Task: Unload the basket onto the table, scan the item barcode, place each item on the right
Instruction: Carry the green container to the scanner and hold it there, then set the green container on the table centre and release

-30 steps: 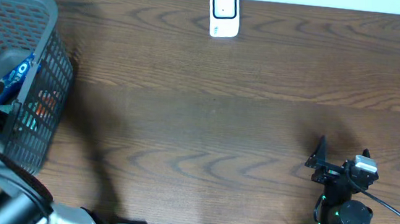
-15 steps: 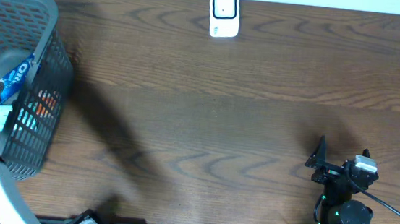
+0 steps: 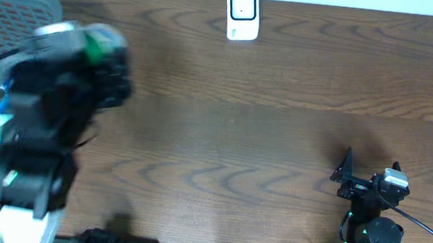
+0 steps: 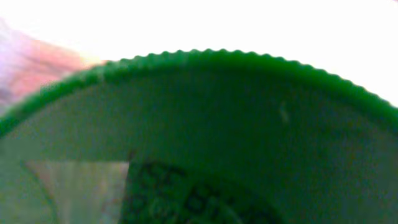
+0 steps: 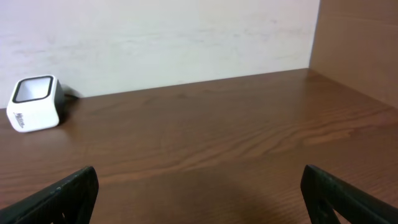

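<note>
Filling my left wrist camera is a green lid [image 4: 205,118] with a ridged rim (a printed label partly showing). It sits so near the lens that my own fingers are hidden, so I cannot tell whether my left gripper [image 3: 96,60] pinches it. From overhead that arm is a blur beside the grey basket [image 3: 6,5]. My right gripper [image 5: 198,180] sits spread wide, well apart from the white scanner [image 3: 242,14] at the table's [image 3: 263,126] far edge.
</note>
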